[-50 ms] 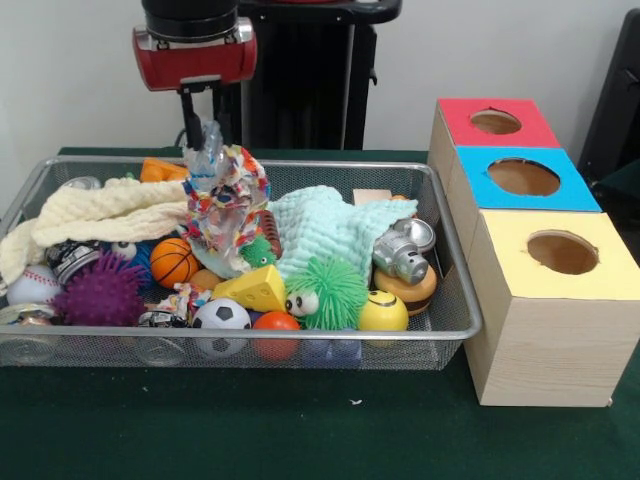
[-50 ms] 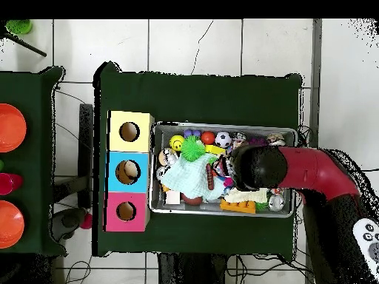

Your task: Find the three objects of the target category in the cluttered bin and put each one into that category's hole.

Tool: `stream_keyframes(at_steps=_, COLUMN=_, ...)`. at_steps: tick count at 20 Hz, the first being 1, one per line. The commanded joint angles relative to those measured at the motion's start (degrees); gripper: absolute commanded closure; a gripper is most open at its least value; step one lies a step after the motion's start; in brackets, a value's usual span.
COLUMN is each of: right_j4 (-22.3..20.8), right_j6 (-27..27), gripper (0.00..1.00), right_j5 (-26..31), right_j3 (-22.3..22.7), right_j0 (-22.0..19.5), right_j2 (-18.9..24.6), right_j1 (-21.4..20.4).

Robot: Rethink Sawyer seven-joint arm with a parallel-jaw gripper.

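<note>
**Operator:** What does the arm have?

**Describer:** Your gripper (image 1: 198,128) hangs above the left half of the wire bin (image 1: 455,300). Its fingers are closed on the top of a crinkly multicoloured bag (image 1: 225,200), which dangles upright with its lower end down among the toys.

**Operator:** And the bin around it?

**Describer:** You have a cream knitted cloth (image 1: 95,212) at the left and a mint green cloth (image 1: 325,228) in the middle. Along the front lie a purple spiky ball (image 1: 100,293), a small basketball (image 1: 173,262), a yellow cheese wedge (image 1: 255,289), a soccer ball (image 1: 221,325), a green fuzzy ball with eyes (image 1: 325,292) and a yellow smiley ball (image 1: 382,312).

**Operator:** Where are the holes?

**Describer:** To the right of the bin on your green bench (image 1: 250,430), three wooden boxes stand in a row, each with a round hole on top: red (image 1: 497,121) farthest, blue (image 1: 523,177) in the middle, yellow (image 1: 562,252) nearest.
</note>
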Motion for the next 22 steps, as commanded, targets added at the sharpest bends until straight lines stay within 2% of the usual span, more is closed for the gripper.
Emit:
stream_keyframes(at_steps=1, right_j4=5.0, right_j6=2.6, gripper=1.0, right_j5=-4.6, right_j3=7.0, right_j0=-0.4, right_j2=4.4, right_j1=-1.2)
stream_keyframes(at_steps=5, right_j4=7.1, right_j6=3.4, gripper=1.0, right_j5=-6.7, right_j3=8.9, right_j0=0.1, right_j2=5.1, right_j1=-2.2)
stream_keyframes(at_steps=8, right_j4=6.0, right_j6=-0.1, gripper=1.0, right_j5=-8.3, right_j3=9.7, right_j0=0.4, right_j2=6.9, right_j1=-3.0)
stream_keyframes(at_steps=12, right_j4=2.1, right_j6=-7.0, gripper=1.0, right_j5=-11.2, right_j3=10.7, right_j0=0.0, right_j2=11.2, right_j1=-3.0)
stream_keyframes(at_steps=22, right_j4=-7.5, right_j6=-12.7, gripper=1.0, right_j5=-10.3, right_j3=8.9, right_j0=2.9, right_j2=14.2, right_j1=-0.7)
